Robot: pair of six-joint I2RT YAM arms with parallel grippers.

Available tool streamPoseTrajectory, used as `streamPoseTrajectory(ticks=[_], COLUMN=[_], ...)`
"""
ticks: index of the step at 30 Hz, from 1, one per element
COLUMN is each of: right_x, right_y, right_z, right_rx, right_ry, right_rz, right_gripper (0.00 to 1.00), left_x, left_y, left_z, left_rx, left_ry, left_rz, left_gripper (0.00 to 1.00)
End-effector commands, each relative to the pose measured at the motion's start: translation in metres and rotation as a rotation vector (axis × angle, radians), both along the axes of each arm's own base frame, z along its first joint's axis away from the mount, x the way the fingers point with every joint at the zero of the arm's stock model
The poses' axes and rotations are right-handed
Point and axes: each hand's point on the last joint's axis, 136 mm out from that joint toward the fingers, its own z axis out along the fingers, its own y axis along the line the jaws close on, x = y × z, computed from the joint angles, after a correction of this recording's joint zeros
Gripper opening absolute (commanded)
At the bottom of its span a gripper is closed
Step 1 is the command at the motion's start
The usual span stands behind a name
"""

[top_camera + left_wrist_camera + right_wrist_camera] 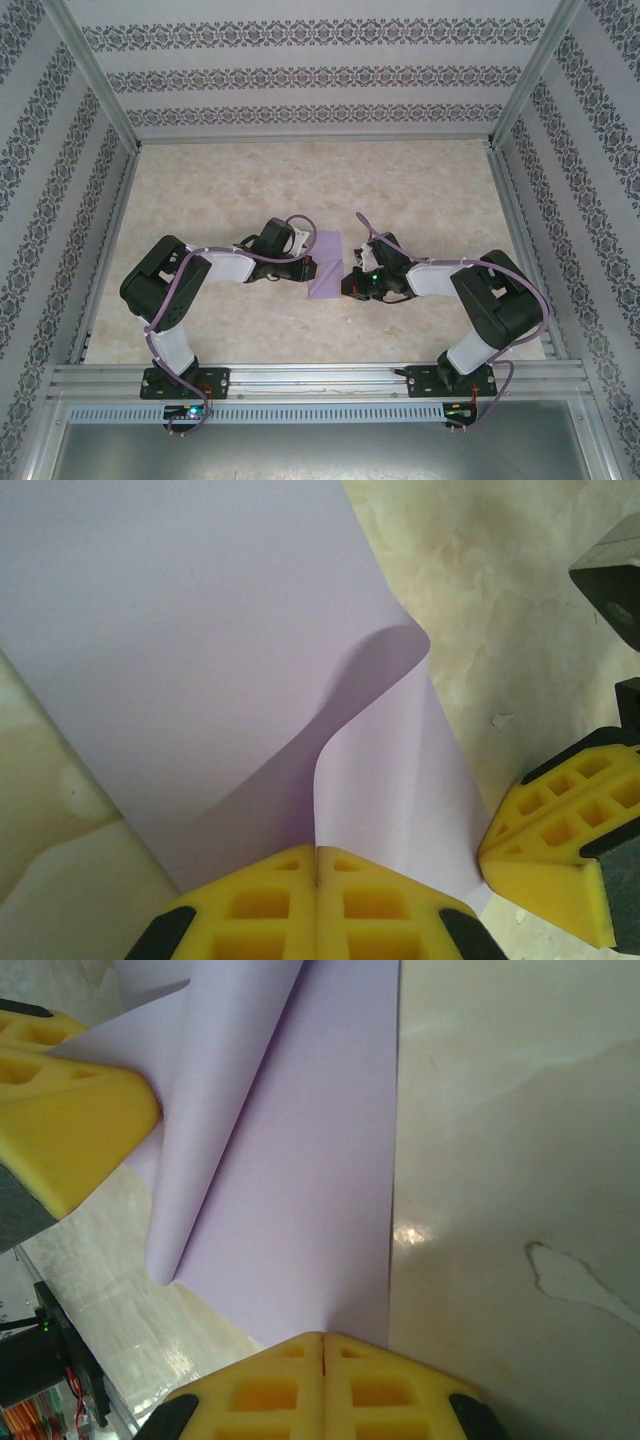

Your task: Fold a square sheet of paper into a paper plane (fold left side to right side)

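Observation:
The square sheet of paper (326, 268) is lavender and lies mid-table between both grippers. My left gripper (304, 263) is shut on the sheet's edge. In the left wrist view the paper (180, 630) curls up from the seam of the yellow fingertips (260, 905) into a loose rolled flap. My right gripper (349, 285) is shut, and its yellow tips (290, 1385) rest on the flat part of the sheet (310, 1180) near its straight right edge. The left gripper's finger (70, 1120) shows there beside the rolled fold. No paper plane shape shows.
The marble-patterned tabletop (300, 190) stretches away behind the paper. Patterned walls and metal posts enclose it on three sides. An aluminium rail (320, 380) carrying both arm bases runs along the near edge.

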Motion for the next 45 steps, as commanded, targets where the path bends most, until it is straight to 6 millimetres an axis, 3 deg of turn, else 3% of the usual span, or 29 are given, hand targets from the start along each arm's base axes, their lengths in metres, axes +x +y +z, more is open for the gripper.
streamPoseTrajectory(ticks=[1,23,38,45], right_x=[-0.017,-0.018,-0.018,-0.018], right_y=[-0.019,-0.02,-0.02,-0.019], right_z=[-0.037,-0.039,-0.04,-0.04], right_rx=[-0.142,-0.147,-0.147,-0.146], right_ry=[0.066,0.075,0.079,0.078], right_rz=[-0.007,-0.007,-0.005,-0.005], right_gripper=[0.0,0.0,0.0,0.0], left_x=[0.006,0.014,0.012,0.01], left_y=[0.006,0.01,-0.001,0.003], left_z=[-0.003,0.0,0.01,0.002], left_rx=[0.023,0.039,-0.045,-0.016], left_ry=[-0.012,-0.037,-0.061,-0.046], left_rz=[0.006,0.023,-0.017,-0.008], left_gripper=[0.03,0.03,0.03,0.03])
